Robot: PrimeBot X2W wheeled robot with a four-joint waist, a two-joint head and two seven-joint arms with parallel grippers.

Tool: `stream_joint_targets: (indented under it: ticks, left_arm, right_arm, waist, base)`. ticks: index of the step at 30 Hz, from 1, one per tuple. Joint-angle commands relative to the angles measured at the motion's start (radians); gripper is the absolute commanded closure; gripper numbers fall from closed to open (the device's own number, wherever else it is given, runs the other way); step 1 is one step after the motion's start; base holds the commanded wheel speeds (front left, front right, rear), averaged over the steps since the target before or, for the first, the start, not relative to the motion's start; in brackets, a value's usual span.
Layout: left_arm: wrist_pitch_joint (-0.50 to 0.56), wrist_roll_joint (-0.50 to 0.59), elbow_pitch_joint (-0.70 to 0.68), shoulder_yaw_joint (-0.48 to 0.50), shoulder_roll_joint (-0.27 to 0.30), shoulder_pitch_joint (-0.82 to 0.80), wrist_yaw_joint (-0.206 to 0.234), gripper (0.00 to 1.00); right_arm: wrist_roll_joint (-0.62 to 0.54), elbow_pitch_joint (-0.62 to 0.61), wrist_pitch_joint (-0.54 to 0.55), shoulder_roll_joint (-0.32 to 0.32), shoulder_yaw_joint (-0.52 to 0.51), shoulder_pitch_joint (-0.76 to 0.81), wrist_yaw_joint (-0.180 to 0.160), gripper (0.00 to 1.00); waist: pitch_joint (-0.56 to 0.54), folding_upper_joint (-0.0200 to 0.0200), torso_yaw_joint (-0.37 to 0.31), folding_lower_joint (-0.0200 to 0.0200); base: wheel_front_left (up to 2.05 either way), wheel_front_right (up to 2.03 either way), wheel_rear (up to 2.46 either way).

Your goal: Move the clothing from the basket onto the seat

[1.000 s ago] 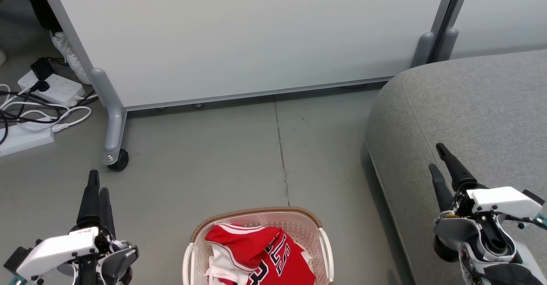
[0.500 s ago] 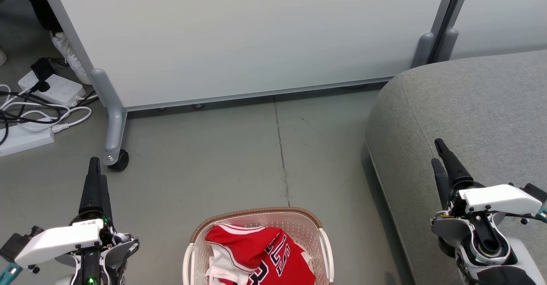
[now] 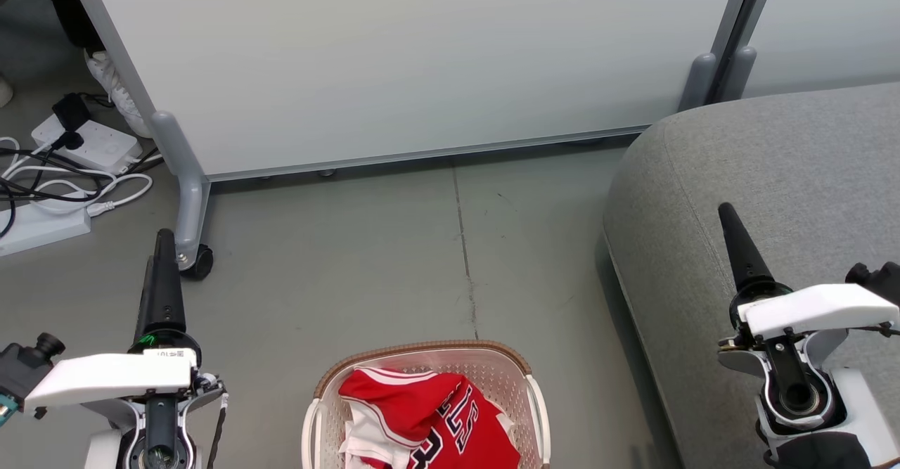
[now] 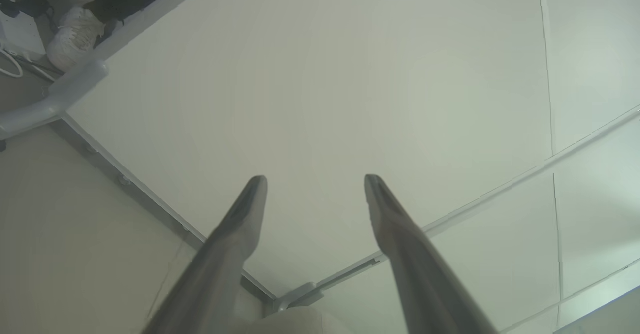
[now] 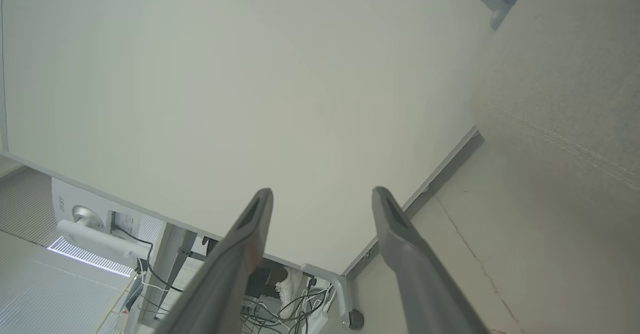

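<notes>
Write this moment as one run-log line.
clothing: in basket | seat: beside basket | left end effector: open, empty | right end effector: open, empty

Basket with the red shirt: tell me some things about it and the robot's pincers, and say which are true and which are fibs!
1. The clothing lies in the basket. True.
2. The left pincer is open and holds nothing. True.
3. The right pincer is shut on the clothing. False: it is open and holds nothing.
4. The basket stands on the seat. False: it stands on the floor, left of the seat.
5. A power strip with cables lies on the floor at the far left. True.
</notes>
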Motion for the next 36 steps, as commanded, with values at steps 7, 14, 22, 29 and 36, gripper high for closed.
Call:
stream_joint_targets:
  ticks: [7, 14, 22, 29, 36]
  left_arm:
    - [-0.026, 0.217, -0.041, -0.034, 0.029, -0.017, 0.013, 0.00]
    - [-0.041, 0.338, -0.036, -0.061, 0.051, -0.009, 0.029, 0.00]
    - [-0.055, 0.455, -0.015, -0.096, 0.071, 0.001, 0.042, 0.00]
    - [-0.063, 0.537, -0.003, -0.124, 0.078, 0.012, 0.051, 0.00]
    - [-0.072, 0.614, 0.015, -0.143, 0.091, 0.028, 0.068, 0.00]
  right_arm:
    - [-0.239, -0.064, -0.047, -0.017, 0.024, -0.014, 0.004, 0.00]
    - [-0.367, -0.078, -0.072, -0.023, 0.048, -0.012, 0.005, 0.00]
    - [-0.516, -0.080, -0.104, -0.025, 0.074, 0.007, 0.005, 0.00]
    - [-0.620, -0.089, -0.130, -0.019, 0.089, 0.037, 0.005, 0.00]
    - [-0.717, -0.079, -0.154, -0.016, 0.099, 0.065, 0.005, 0.00]
  waist:
    - [0.003, 0.0000, 0.002, 0.0000]
    - [0.004, 0.0000, 0.002, 0.0000]
    - [0.002, 0.0000, 0.005, 0.0000]
    - [-0.001, 0.0000, 0.008, 0.0000]
    - [-0.001, 0.0000, 0.010, 0.0000]
  base:
    - [0.00, 0.00, 0.00]
    - [0.00, 0.00, 0.00]
    - [0.00, 0.00, 0.00]
    - [0.00, 0.00, 0.00]
    - [0.00, 0.00, 0.00]
